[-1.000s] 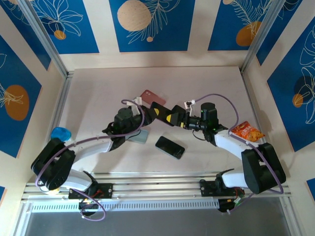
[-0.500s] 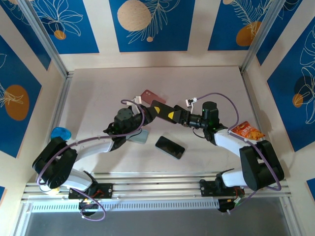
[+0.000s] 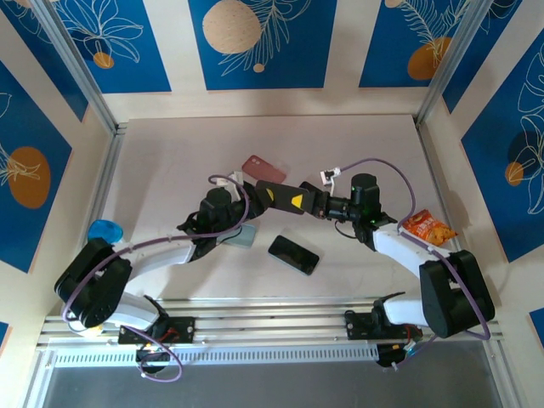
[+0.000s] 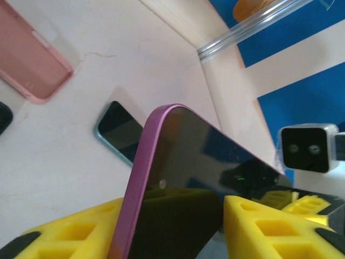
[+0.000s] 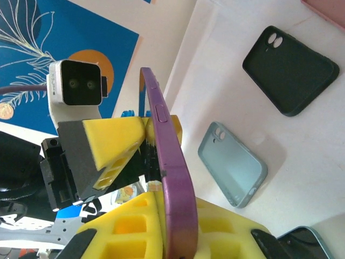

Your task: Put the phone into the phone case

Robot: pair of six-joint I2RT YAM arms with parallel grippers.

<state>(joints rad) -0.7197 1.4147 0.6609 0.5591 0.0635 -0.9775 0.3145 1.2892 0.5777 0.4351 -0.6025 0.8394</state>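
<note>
Levelled since a second ago, your right gripper (image 3: 276, 195) meets the left gripper (image 3: 228, 211) mid-table. Left wrist: it has opened around the purple-rimmed glass-faced phone (image 4: 205, 162), held aloft. Right wrist: that gripper clamps it. It should handle stiff, slick and breakable, so pinch its flat faces.

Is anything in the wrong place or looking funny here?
Yes. The slim purple phone is held roughly flat in the air, clamped by the right gripper only, with the left gripper open around it. Also, an orange crinkly snack bag lies at the right side of the pale table, unrelated to phones.
</note>
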